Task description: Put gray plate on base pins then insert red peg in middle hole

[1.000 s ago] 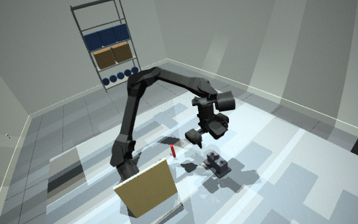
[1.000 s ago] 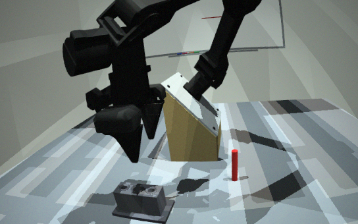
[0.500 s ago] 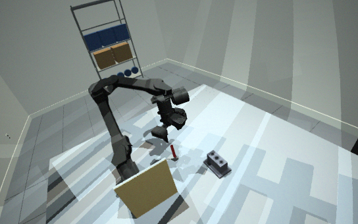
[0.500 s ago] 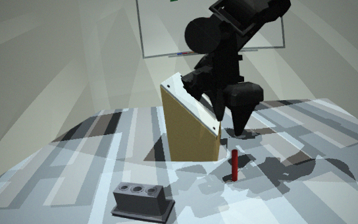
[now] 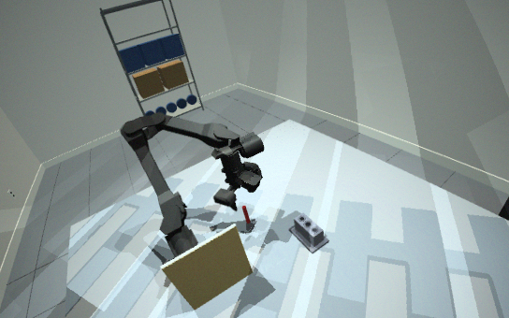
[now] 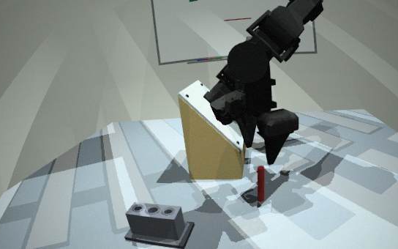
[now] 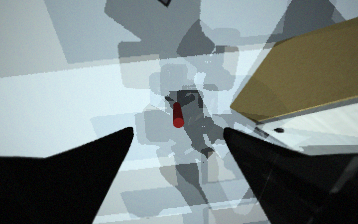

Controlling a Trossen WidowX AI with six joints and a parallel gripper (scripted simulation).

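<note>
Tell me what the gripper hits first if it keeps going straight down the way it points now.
Probably the red peg: it stands upright below the open gripper, framed between the fingertips in the wrist view. The exterior view puts it slightly off the tips, so the table could come first.
</note>
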